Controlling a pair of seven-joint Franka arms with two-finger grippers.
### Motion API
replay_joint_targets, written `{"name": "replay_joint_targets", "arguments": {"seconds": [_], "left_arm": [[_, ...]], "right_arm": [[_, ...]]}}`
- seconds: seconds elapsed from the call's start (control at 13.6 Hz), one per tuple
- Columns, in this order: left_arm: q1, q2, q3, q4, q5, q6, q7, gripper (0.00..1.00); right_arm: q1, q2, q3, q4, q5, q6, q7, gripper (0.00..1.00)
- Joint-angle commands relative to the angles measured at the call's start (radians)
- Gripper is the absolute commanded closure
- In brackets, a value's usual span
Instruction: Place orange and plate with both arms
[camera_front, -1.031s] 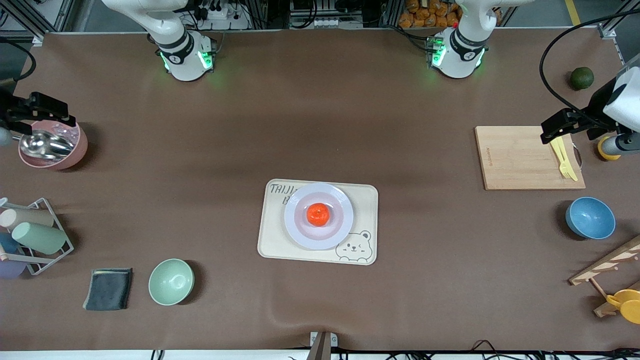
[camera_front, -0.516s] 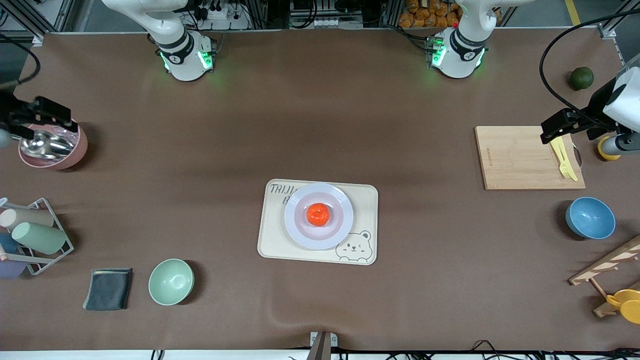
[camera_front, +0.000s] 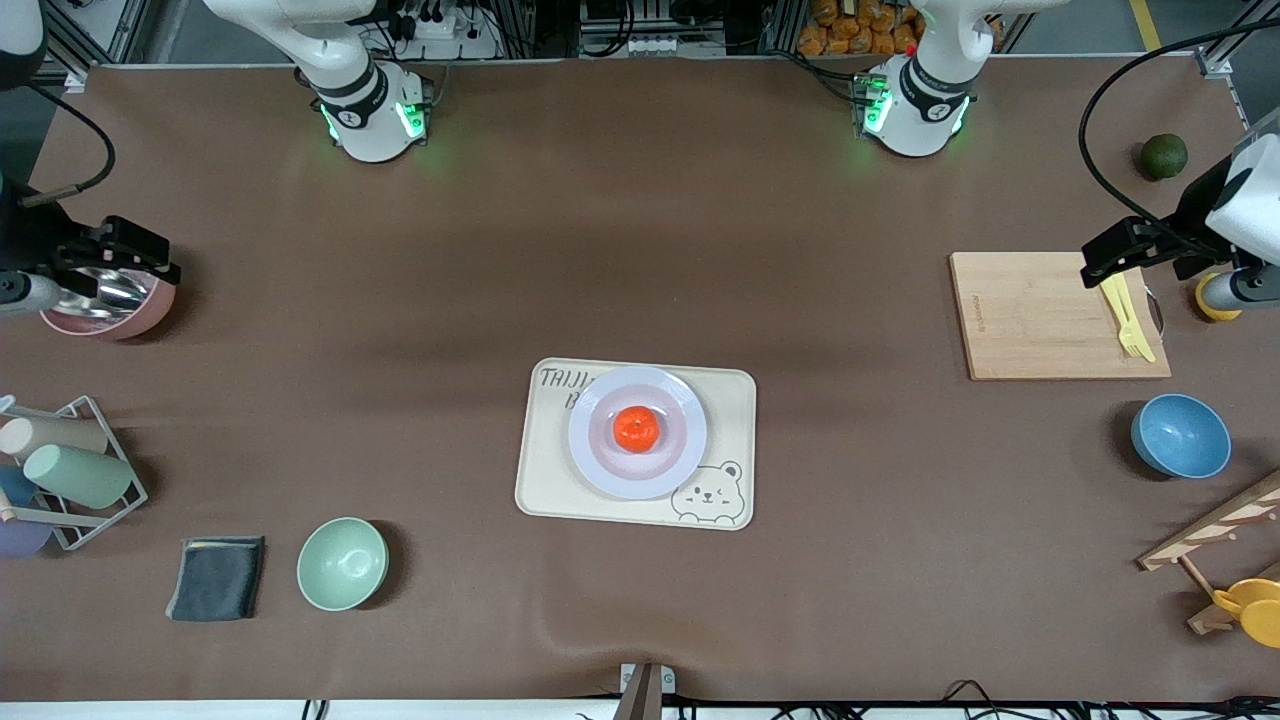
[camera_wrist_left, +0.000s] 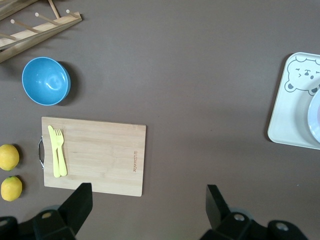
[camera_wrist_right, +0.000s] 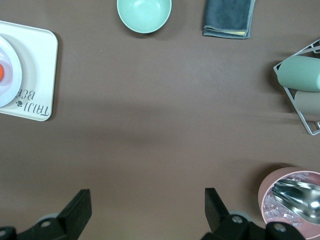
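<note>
The orange (camera_front: 636, 428) sits in the middle of the lavender-white plate (camera_front: 682, 440), which rests on the cream bear tray (camera_front: 730, 400) at the table's centre. My left gripper (camera_front: 1125, 255) is open and empty over the edge of a wooden cutting board at the left arm's end; its wrist view (camera_wrist_left: 147, 200) shows the tray's corner (camera_wrist_left: 290, 120) and the plate's rim (camera_wrist_left: 315, 120). My right gripper (camera_front: 112, 255) is open and empty over a pink bowl at the right arm's end; its wrist view (camera_wrist_right: 146, 202) shows the plate (camera_wrist_right: 9, 75) and a sliver of the orange (camera_wrist_right: 1, 71).
A pink bowl (camera_front: 110, 312) holds a metal scoop. A cup rack (camera_front: 65, 470), grey cloth (camera_front: 215, 578) and mint bowl (camera_front: 342, 563) lie nearer the front camera. The cutting board (camera_front: 1040, 315) carries yellow cutlery (camera_front: 1128, 320). A blue bowl (camera_front: 1180, 436), green fruit (camera_front: 1164, 156), lemons (camera_wrist_left: 9, 157).
My right gripper has come down a little over the pink bowl. The left arm, the orange and the plate have not moved.
</note>
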Motion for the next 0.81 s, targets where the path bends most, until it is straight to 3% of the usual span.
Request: {"name": "replay_joint_targets", "arguments": {"seconds": [0.0, 0.74], "left_arm": [[-0.004, -0.016, 0.007, 0.005, -0.010, -0.011, 0.026, 0.00], [-0.005, -0.016, 0.002, 0.016, -0.019, -0.014, 0.021, 0.00]], "right_arm": [[0.009, -0.037, 0.000, -0.038, -0.020, 0.008, 0.022, 0.00], [0.008, -0.034, 0.000, -0.037, -0.025, -0.005, 0.025, 0.00]]}}
